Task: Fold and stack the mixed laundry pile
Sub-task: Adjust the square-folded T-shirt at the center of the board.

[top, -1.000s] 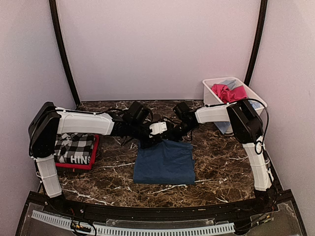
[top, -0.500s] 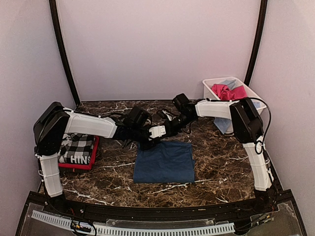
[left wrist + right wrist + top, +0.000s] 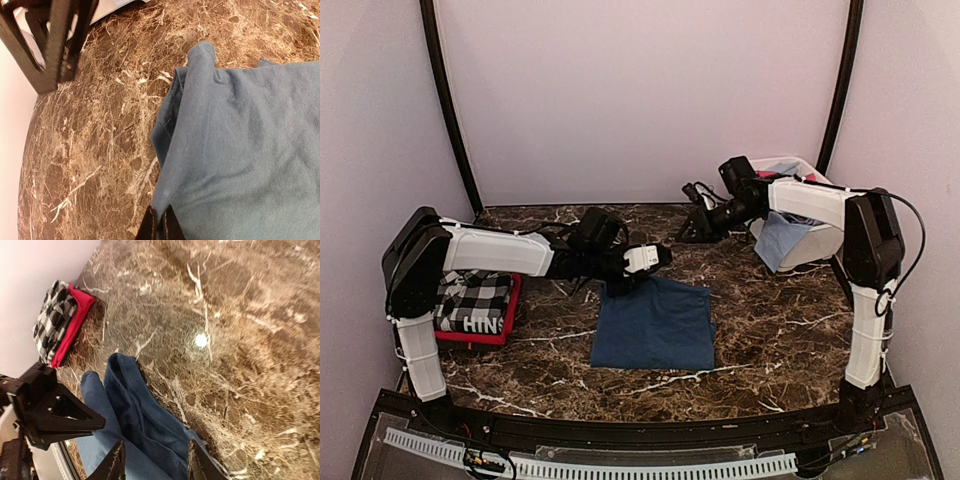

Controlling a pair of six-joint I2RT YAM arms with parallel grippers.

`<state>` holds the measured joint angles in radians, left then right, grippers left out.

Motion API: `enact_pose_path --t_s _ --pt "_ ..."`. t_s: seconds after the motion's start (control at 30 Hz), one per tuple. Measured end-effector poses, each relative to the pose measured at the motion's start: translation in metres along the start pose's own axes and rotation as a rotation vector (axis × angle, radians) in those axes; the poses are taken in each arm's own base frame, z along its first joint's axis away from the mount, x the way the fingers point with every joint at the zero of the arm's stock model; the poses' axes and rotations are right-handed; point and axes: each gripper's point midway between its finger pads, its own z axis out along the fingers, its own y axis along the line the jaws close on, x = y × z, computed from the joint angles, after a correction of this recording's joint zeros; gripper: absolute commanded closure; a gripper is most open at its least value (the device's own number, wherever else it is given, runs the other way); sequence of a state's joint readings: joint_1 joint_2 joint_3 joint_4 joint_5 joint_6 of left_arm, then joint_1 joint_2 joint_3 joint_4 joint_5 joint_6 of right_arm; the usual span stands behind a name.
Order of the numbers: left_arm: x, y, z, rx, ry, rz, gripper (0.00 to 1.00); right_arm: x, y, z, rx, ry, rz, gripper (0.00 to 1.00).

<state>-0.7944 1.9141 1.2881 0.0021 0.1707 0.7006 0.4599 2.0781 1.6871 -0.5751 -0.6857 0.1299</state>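
Observation:
The navy blue tee lies folded at the table's middle, with its far edge rumpled. My left gripper is shut on the tee's far edge, and the cloth rises into the pinched fingers. Raised above the table, behind and to the right of the tee, my right gripper is open and holds nothing. At the left the black-and-white checked garment rests on the red tee. Pink cloth sits in the tub, and a light blue piece hangs over its side.
The white tub stands at the back right corner, close behind the right arm. In the right wrist view the checked and red stack sits beside the wall, and the left gripper's dark body lies next to the tee. Walls enclose three sides.
My right gripper has opened, let go of the tee's far edge and swung up and back to the right toward the tub. The left gripper has kept its hold.

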Motion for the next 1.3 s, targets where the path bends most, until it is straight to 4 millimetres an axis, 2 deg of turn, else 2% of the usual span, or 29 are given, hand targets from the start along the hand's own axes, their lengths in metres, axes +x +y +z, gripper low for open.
enact_pose_path --t_s 0.07,0.13,0.17,0.2,0.33,0.47,0.6,0.77,0.9,1.0,1.13,1.3 --pt "-0.002 0.003 0.001 -0.007 -0.006 0.000 0.99 -0.013 0.006 -0.023 0.012 -0.054 -0.023 0.58" --pt "0.000 0.008 0.004 -0.017 -0.010 -0.006 0.89 -0.020 0.009 -0.037 0.022 -0.091 -0.039 0.55" --pt "0.002 0.011 0.008 -0.024 -0.011 -0.011 0.86 -0.021 0.010 -0.042 0.029 -0.103 -0.046 0.53" --pt "0.006 0.014 0.013 -0.033 -0.007 -0.017 0.79 -0.020 0.009 -0.043 0.035 -0.103 -0.044 0.51" --pt "0.033 0.017 0.030 -0.063 0.058 -0.055 0.62 0.003 -0.007 -0.031 0.065 -0.064 -0.015 0.46" --pt "0.044 0.028 0.028 -0.111 0.095 -0.120 0.53 0.038 -0.025 -0.019 0.101 0.003 0.033 0.44" --pt "0.041 0.043 0.012 -0.151 0.090 -0.249 0.50 0.063 -0.032 -0.018 0.142 0.041 0.050 0.45" --pt "0.031 0.061 -0.031 -0.195 0.017 -0.457 0.51 0.076 -0.030 -0.019 0.192 0.057 0.015 0.47" --pt "0.038 0.062 -0.054 -0.196 -0.018 -0.633 0.55 0.082 -0.031 -0.016 0.216 0.070 0.005 0.51" --pt "0.055 0.053 -0.054 -0.169 -0.004 -0.769 0.55 0.088 -0.033 -0.014 0.227 0.083 0.010 0.52" --pt "0.075 0.031 -0.049 -0.119 0.041 -0.908 0.57 0.103 -0.036 -0.013 0.237 0.101 0.028 0.54" --pt "0.081 0.023 -0.046 -0.083 0.047 -1.017 0.60 0.109 -0.037 -0.011 0.237 0.108 0.050 0.59"
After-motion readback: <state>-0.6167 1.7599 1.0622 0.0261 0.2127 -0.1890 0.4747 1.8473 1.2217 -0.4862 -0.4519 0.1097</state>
